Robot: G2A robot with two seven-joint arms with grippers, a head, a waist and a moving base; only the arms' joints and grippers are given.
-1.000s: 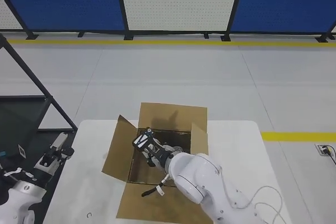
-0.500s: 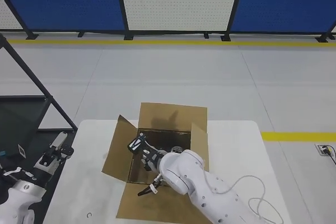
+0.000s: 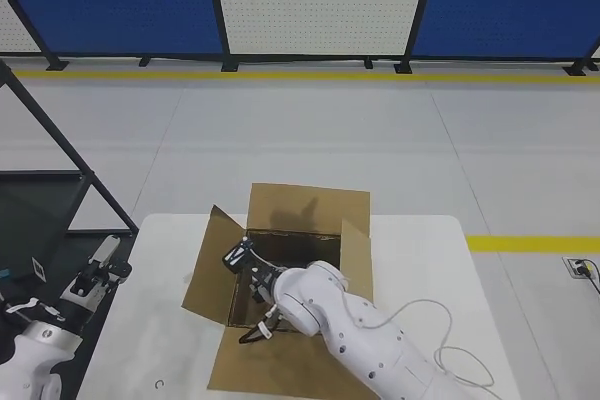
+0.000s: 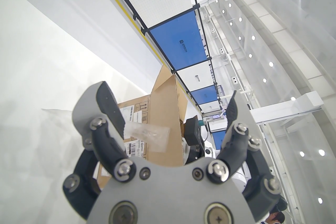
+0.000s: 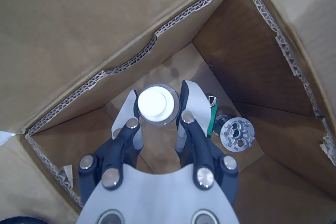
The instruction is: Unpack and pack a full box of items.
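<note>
An open cardboard box (image 3: 310,205) is set on the white bench (image 3: 430,260) with its flaps folded outward. The right gripper (image 5: 160,92) is lowered inside the box, close to the wall on the robot's left. A clear jar (image 5: 156,107) with a white lid is gripped upright between its fingers (image 5: 195,99), which are pressed against the jar on both sides. It cannot be told whether the jar's base rests on the box floor. A round metal disc (image 5: 237,133) with cut-outs lies on the box floor near the jar. A green part (image 5: 212,114) is seen between the disc and the gripper, partly hidden by a finger. The left gripper (image 4: 169,99) is held just off the bench's left edge, well apart from the box. Its fingers are spread wide and nothing is gripped between them. A small clear strip (image 4: 147,133) is seen at one finger's pad.
</note>
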